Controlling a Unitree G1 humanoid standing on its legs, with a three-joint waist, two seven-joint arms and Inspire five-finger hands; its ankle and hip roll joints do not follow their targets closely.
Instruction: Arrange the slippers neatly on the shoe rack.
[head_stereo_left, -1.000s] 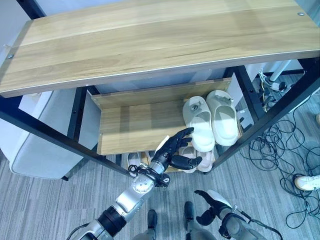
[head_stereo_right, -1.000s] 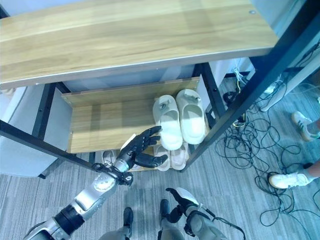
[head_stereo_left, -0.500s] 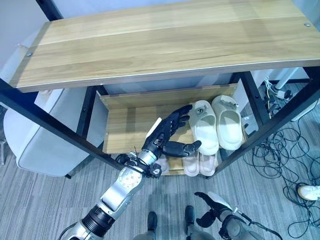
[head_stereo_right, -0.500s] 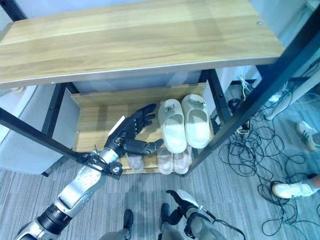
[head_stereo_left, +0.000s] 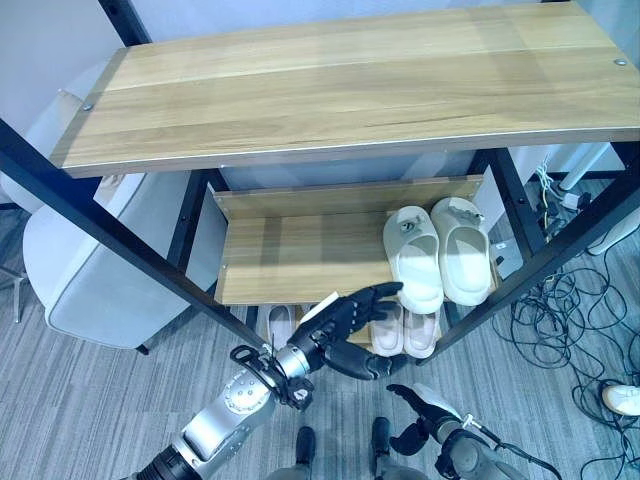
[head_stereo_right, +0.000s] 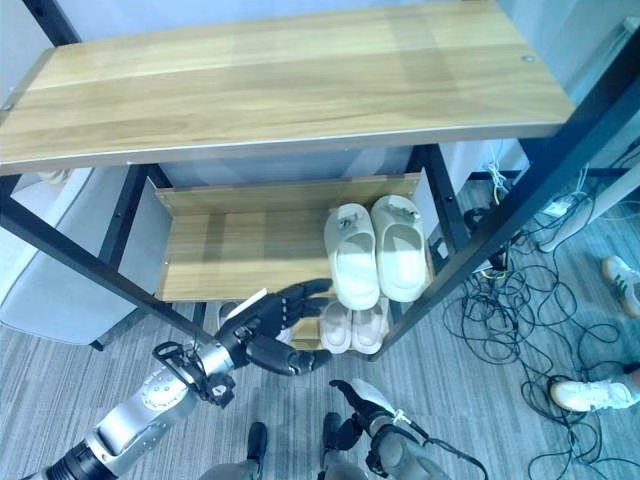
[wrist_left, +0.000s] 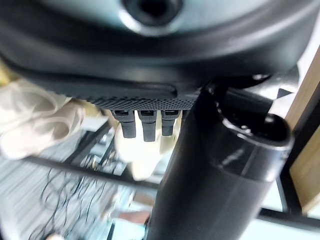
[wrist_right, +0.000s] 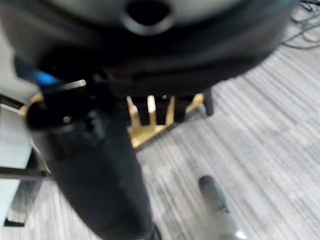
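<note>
I see my left hand (head_stereo_left: 335, 330) spread, fingers straight, holding nothing, before the shoe rack's (head_stereo_left: 300, 255) front edge. Cream slippers (head_stereo_left: 440, 255) sit paired at the middle shelf's right end. Right hand (head_stereo_left: 425, 415) hangs low, relaxed, empty.

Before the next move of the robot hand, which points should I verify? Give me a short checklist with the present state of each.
1. Left robot hand open, holding nothing: ok.
2. White slipper pair side by side on the middle shelf: ok.
3. Pink slipper pair together on the lowest shelf: ok.
4. Lone slipper lined up with a partner: cannot tell, hand covers the area.
5. Right robot hand low, away from the rack: ok.
</note>
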